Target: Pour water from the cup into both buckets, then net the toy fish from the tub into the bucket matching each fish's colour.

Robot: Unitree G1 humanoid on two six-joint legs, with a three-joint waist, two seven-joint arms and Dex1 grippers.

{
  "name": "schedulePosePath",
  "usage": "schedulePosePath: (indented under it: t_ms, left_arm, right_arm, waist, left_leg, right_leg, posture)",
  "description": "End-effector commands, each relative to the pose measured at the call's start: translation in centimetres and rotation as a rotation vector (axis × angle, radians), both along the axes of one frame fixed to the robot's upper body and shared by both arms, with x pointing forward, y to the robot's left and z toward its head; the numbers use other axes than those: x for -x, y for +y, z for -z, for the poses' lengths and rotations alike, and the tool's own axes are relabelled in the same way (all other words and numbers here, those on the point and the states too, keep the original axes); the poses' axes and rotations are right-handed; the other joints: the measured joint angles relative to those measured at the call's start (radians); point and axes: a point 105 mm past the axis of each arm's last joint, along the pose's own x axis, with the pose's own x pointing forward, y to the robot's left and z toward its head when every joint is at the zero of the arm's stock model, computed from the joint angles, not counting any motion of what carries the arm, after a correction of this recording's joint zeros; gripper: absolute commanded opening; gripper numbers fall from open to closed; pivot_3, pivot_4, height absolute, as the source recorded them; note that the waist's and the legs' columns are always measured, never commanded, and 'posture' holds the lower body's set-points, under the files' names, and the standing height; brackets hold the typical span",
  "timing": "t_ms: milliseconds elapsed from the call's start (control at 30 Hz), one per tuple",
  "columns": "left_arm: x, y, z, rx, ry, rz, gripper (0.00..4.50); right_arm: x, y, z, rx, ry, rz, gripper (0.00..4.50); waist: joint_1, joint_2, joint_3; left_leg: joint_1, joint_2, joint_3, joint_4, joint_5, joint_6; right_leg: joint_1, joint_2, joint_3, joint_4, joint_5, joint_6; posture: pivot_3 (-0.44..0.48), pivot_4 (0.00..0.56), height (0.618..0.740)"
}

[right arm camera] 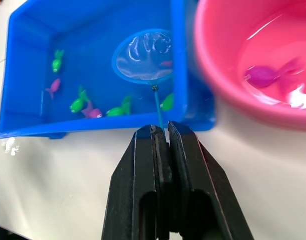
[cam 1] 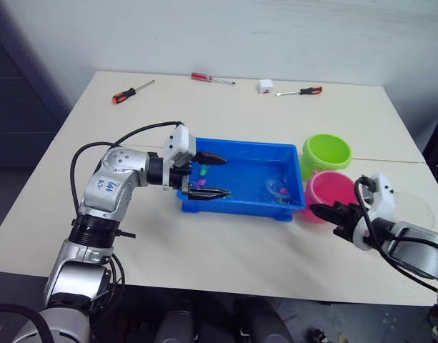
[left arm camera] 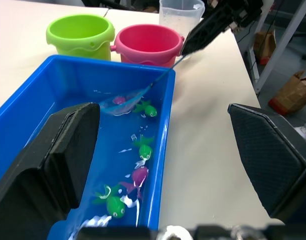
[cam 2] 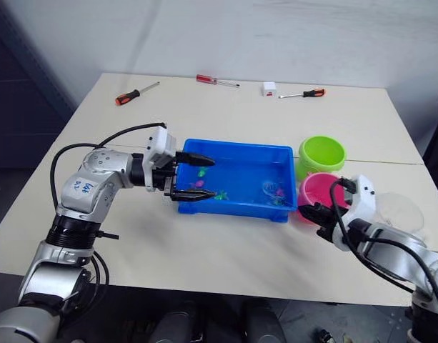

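The net's handle point(right arm camera: 159, 116) vanishes between the right tool point(right arm camera: 167, 134) fingers (pink bucket point(right arm camera: 252, 60) cut off by the edge).

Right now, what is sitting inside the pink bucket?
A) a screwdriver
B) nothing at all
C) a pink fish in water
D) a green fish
C: the right wrist view shows one magenta fish lying in the water inside the pink bucket, while the net, held by the right gripper, is dipped in the blue tub.
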Motion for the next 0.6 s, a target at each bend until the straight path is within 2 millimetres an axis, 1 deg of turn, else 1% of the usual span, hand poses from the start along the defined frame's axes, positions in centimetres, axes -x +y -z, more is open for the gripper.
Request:
schedulePosePath:
  t_ms: [33, 400, 533, 600]
  left_arm:
    - [-0.1, 0.1, -1.1, 0.027, -0.044, 0.001, 4.43]
    - [0.1, 0.0, -1.0, 0.028, -0.045, 0.002, 4.43]
    - [0.1, 0.1, -1.0, 0.026, -0.051, 0.0, 4.43]
    - [0.1, 0.1, -1.0, 0.025, -0.051, 0.0, 4.43]
  right_arm:
    - [0.3, 0.9, -1.1, -0.028, -0.047, -0.007, 0.0]
    - [0.7, 2.7, -0.6, -0.096, -0.037, 0.008, 0.0]
    - [0.8, 2.9, -0.1, -0.121, -0.018, 0.035, 0.0]
    - [0.8, 2.6, 0.0, -0.118, -0.011, 0.05, 0.0]
  waist:
    - [0.001, 0.0, 0.0]
    - [0.002, 0.0, 0.0]
    - [0.002, 0.0, 0.0]
    - [0.002, 0.0, 0.0]
  left_leg:
    - [0.0, 0.0, 0.0, 0.0, 0.0, 0.0]
    - [-0.001, 0.0, -0.001, 0.0, 0.0, 0.0]
    - [-0.001, 0.0, -0.001, 0.0, 0.0, -0.001]
    - [-0.001, 0.0, -0.001, 0.0, 0.0, -0.001]
  right_leg:
    - [0.0, 0.0, 0.0, 0.0, 0.0, 0.0]
    - [0.0, 0.0, 0.0, -0.002, 0.0, 0.0]
    - [0.0, 0.0, 0.0, -0.002, 0.0, 0.0]
    - [0.0, 0.0, 0.0, -0.002, 0.0, 0.0]
  posture:
    - [0.0, 0.15, 0.74]
    - [0.0, 0.15, 0.74]
    - [0.0, 0.15, 0.74]
    - [0.0, 0.15, 0.74]
